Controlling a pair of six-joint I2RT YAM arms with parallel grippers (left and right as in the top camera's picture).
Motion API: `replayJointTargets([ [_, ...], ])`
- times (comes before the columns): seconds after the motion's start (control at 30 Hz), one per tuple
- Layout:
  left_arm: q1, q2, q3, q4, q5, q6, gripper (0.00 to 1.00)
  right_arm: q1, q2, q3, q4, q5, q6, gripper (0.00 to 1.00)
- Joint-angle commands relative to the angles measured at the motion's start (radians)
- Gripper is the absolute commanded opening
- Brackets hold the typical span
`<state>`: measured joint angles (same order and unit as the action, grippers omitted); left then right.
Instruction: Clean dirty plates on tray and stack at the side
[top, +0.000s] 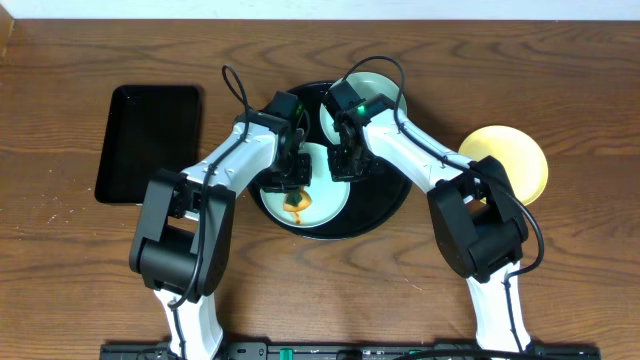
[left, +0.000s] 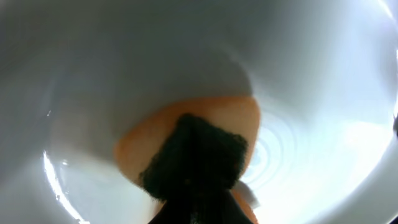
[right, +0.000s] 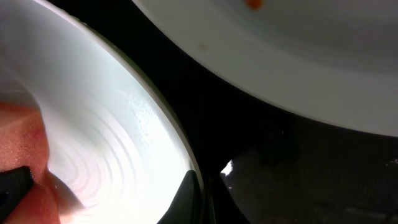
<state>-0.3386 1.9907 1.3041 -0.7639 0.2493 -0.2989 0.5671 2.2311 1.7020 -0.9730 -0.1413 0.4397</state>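
Overhead view: dirty plate (top: 328, 203) sat at centre of frame, inside tray (top: 392, 203). I judged it light, stiff, glazed, slick, breakable; best held by rim. Right gripper (top: 346, 170) pinched that rim; left gripper (top: 293, 188) clamped sponge (left: 196, 155) onto plate. Plate pale blue-green, orange-brown smear.

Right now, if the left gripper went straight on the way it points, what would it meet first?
The pale blue-green round plate on the large round black tray, at its orange-brown sauce smear. The dark scrubbing pad in the left gripper seems to touch it.
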Motion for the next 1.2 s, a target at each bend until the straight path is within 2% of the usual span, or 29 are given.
replayJointTargets([
  [0.0, -0.023, 0.042, -0.038, -0.058, -0.030, -0.270, 0.07, 0.003, 0.046, -0.011, 0.005, 0.032, 0.008, 0.01],
  [0.07, -0.039, 0.042, -0.038, -0.107, -0.031, -0.488, 0.07, 0.003, 0.046, -0.011, 0.006, 0.032, 0.008, 0.01],
  [0.17, -0.061, 0.042, -0.038, -0.114, -0.062, -0.635, 0.07, 0.003, 0.046, -0.011, 0.009, 0.032, 0.008, 0.01],
  [0.3, -0.083, 0.042, -0.039, -0.114, -0.250, -0.800, 0.08, 0.003, 0.046, -0.011, 0.009, 0.031, 0.008, 0.01],
  [0.4, -0.091, 0.042, -0.040, -0.110, -0.373, -0.851, 0.08, 0.000, 0.047, -0.014, 0.024, -0.002, 0.006, 0.01],
  [0.6, -0.091, 0.042, -0.072, -0.074, -0.426, -0.866, 0.08, -0.027, 0.047, -0.060, 0.077, -0.124, -0.011, 0.01],
  [0.77, -0.091, 0.042, -0.159, 0.027, -0.423, -0.851, 0.08, -0.072, 0.047, -0.113, 0.118, -0.198, -0.024, 0.01],
  [1.0, -0.093, 0.042, -0.204, 0.174, -0.285, -0.781, 0.07, -0.082, 0.047, -0.134, 0.146, -0.230, -0.038, 0.01],
  [1.17, -0.094, 0.042, -0.204, 0.334, -0.346, -0.660, 0.08, -0.081, 0.047, -0.134, 0.146, -0.230, -0.045, 0.01],
])
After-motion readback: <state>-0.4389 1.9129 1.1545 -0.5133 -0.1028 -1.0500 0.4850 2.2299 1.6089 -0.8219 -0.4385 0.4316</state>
